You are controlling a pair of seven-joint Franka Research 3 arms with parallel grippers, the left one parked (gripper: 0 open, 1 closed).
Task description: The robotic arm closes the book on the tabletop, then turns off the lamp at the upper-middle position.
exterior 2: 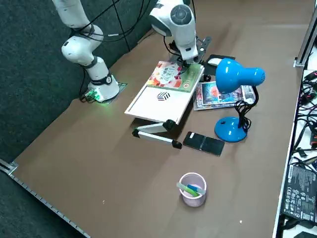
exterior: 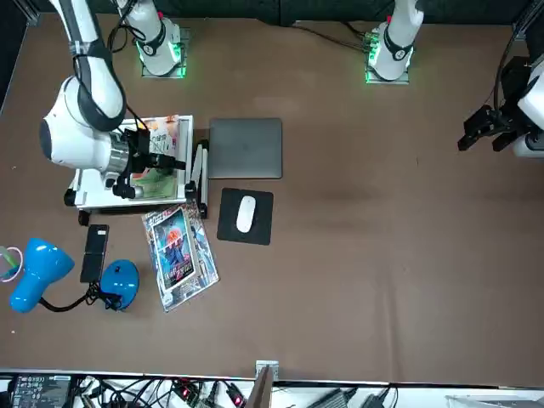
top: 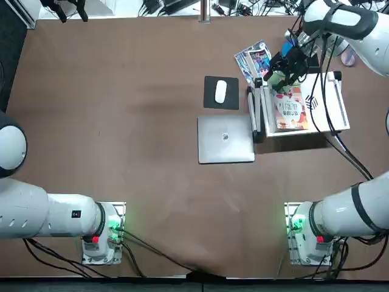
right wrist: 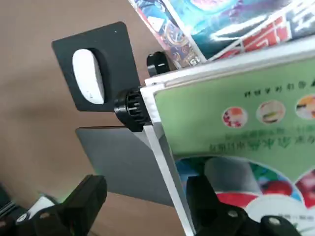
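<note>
The right gripper (right wrist: 147,184) is held over the left edge of the closed green-covered book (right wrist: 231,132), fingers parted; the blue desk lamp (exterior: 49,262) is set to their far right, so an outward reach seems needed.

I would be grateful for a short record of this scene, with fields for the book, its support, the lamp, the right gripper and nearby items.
book: closed, green cover with pictures
support: white stand on the brown tabletop
lamp: blue, upright on its round base; lit or not, cannot tell
right gripper: open, over the book's edge
nearby: grey laptop, white mouse on a black pad, glossy magazine
</note>
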